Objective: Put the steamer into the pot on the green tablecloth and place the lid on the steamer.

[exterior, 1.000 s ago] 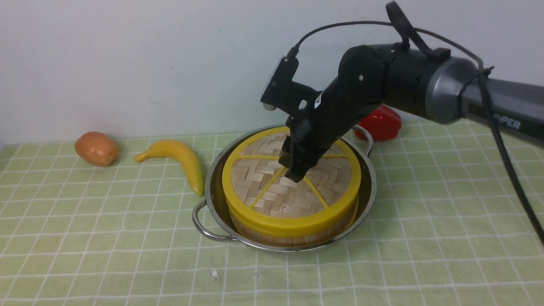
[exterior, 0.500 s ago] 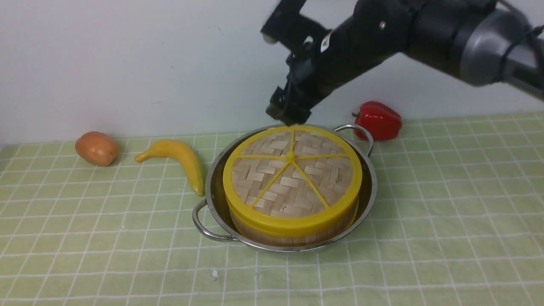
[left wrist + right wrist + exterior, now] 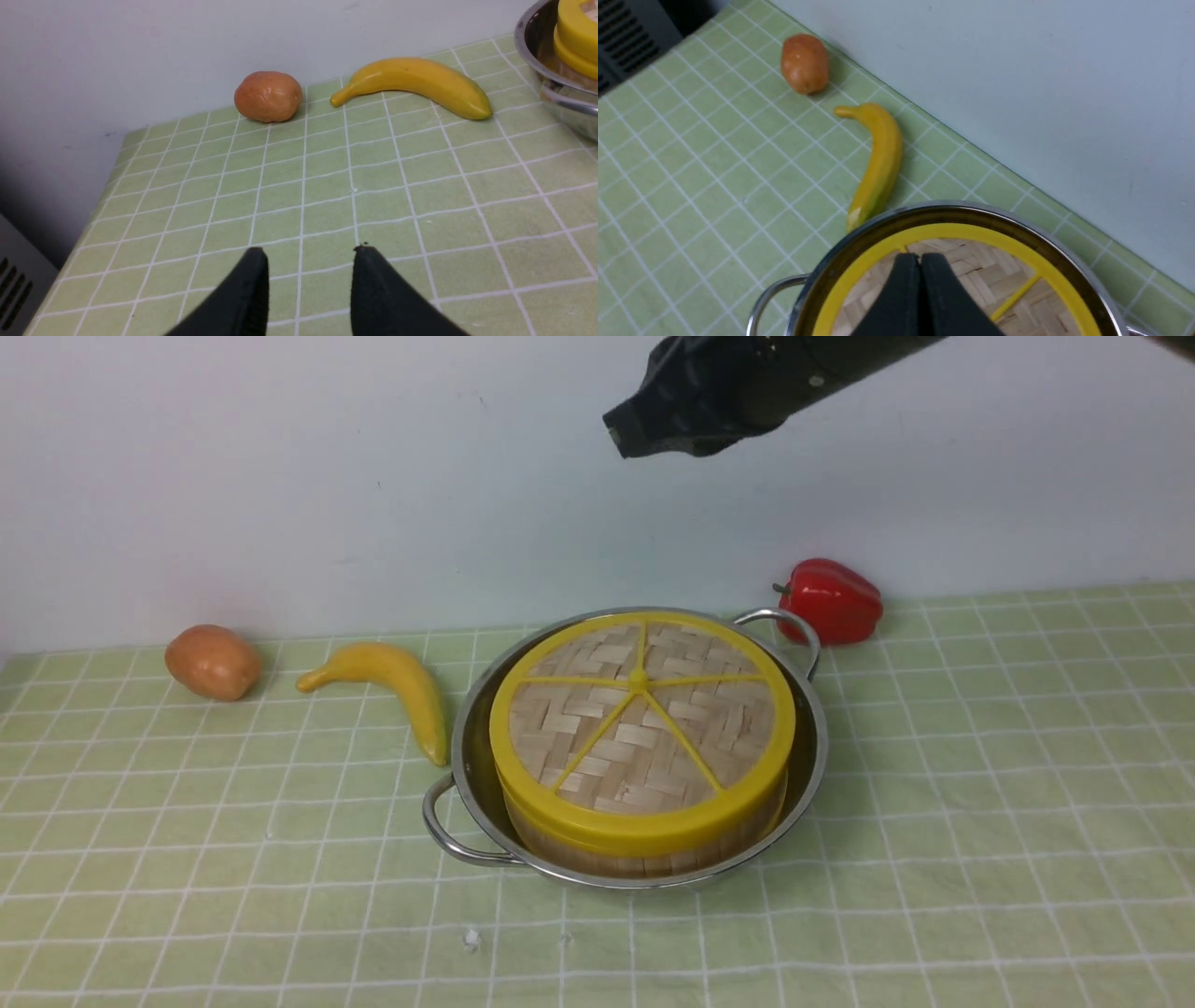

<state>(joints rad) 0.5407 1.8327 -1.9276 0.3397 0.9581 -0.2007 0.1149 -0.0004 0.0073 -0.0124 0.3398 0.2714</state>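
The steamer (image 3: 644, 857) sits inside the pot (image 3: 467, 747) on the green tablecloth (image 3: 934, 803). The woven lid (image 3: 644, 728) lies flat on top of the steamer and covers it. High above the pot's far side, my right gripper (image 3: 627, 437) hangs shut and holds nothing. In the right wrist view the right gripper (image 3: 920, 257) shows its fingers pressed together over the lid (image 3: 971, 270). My left gripper (image 3: 308, 254) is open and empty, low over bare cloth left of the pot (image 3: 537, 51). It does not show in the front view.
A yellow banana (image 3: 397, 681) lies just left of the pot. A brown potato (image 3: 213, 661) sits farther left near the wall. A red pepper (image 3: 831, 600) stands behind the pot on the right. The cloth's left edge (image 3: 112, 182) drops off near the left gripper.
My right gripper has left the lid's centre, risen well above the pot and closed. The lid stays flat on the steamer.
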